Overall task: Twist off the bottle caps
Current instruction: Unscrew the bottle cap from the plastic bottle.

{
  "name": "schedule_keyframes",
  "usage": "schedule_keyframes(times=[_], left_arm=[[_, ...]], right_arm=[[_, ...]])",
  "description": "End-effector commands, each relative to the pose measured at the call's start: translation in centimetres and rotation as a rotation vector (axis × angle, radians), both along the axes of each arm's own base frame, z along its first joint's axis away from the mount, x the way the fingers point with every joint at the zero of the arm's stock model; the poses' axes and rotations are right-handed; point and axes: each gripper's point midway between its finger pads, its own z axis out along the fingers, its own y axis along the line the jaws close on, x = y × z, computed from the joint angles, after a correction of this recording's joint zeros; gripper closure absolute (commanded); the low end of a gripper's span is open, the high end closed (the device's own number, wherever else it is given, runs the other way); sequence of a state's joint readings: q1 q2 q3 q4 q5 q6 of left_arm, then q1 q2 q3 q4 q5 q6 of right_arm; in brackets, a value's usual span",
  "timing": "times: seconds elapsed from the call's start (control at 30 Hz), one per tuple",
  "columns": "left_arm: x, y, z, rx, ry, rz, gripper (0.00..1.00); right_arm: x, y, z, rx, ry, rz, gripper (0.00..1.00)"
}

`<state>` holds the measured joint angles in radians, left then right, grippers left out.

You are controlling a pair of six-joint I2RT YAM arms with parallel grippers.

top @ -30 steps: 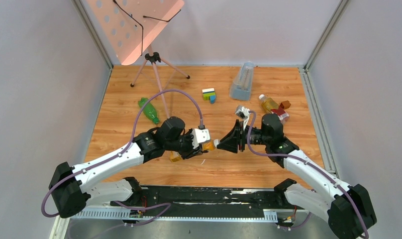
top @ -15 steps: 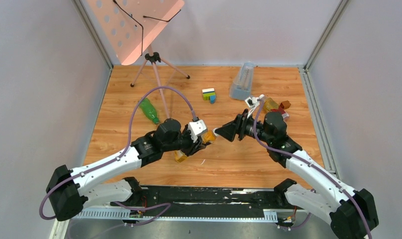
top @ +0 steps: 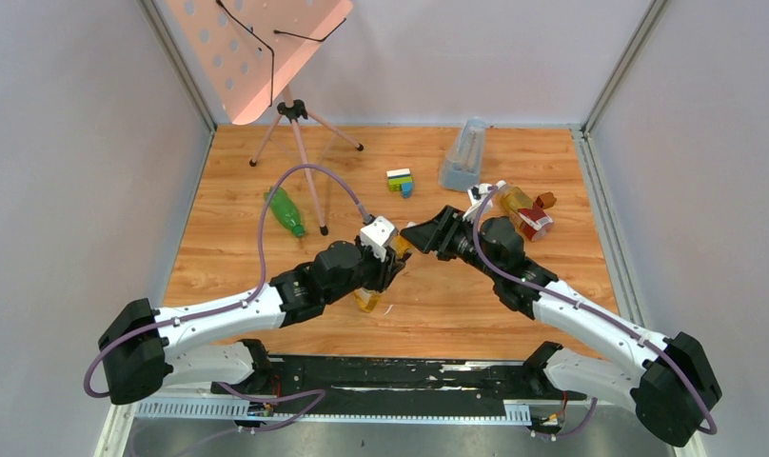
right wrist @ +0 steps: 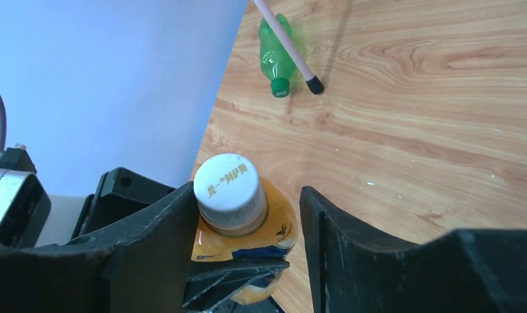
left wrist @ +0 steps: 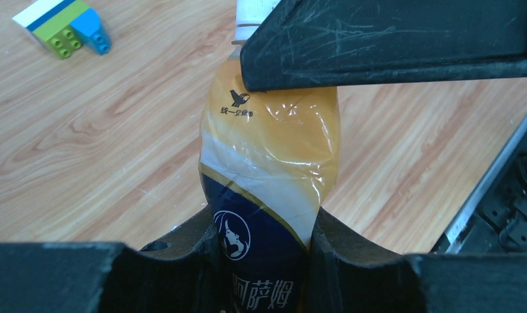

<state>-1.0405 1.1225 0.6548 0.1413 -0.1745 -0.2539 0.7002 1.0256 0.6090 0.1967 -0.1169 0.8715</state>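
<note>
The white cap [right wrist: 229, 189] sits on the amber bottle [left wrist: 269, 156], which the left jaws grip by its lower body, near the middle of the surface [right wrist: 443, 98]. The right jaws stand open around the cap, one side close against it and the other side apart.

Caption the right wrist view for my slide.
Right fingers straddle the white cap of the amber bottle; a green bottle lies on the table beyond.

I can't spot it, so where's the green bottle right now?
In the top view the green bottle lies on its side left of centre, just left of the tip of the tripod stand's front leg.
</note>
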Motion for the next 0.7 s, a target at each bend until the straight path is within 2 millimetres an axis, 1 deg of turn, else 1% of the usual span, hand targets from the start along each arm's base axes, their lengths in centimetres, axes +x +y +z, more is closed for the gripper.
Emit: schedule_keyframes(times=[0.0,0.1,0.23,0.37,0.53,0.67], left_arm=[[1.3,0.1,2.6,-0.114,-0.037,0.117,1.00],[1.2,0.3,2.3,-0.110,-0.037,0.139,1.00],[1.2,0.2,2.0,-0.102,-0.030,0.155,1.00],[1.3,-0.3,1.7,-0.090,-0.025,0.158,1.00],[1.5,-0.6,1.9,-0.093,-0.022,0.171,1.00],[1.8,-0.4,2.1,-0.096,-0.025,0.195,1.00]], right_arm=[[2.8,-0.6,3.3,0.095,-0.040,-0.159,0.41],[3.5,-0.7,3.9,0.105,-0.054,-0.188,0.37],[4.0,-0.2,4.5,0.111,-0.066,-0.185,0.36],[4.5,0.5,4.6,0.104,-0.067,-0.177,0.39],[5.1,0.8,4.7,0.095,-0.076,-0.185,0.48],[5.0,1.3,3.9,0.069,-0.055,-0.187,0.50]])
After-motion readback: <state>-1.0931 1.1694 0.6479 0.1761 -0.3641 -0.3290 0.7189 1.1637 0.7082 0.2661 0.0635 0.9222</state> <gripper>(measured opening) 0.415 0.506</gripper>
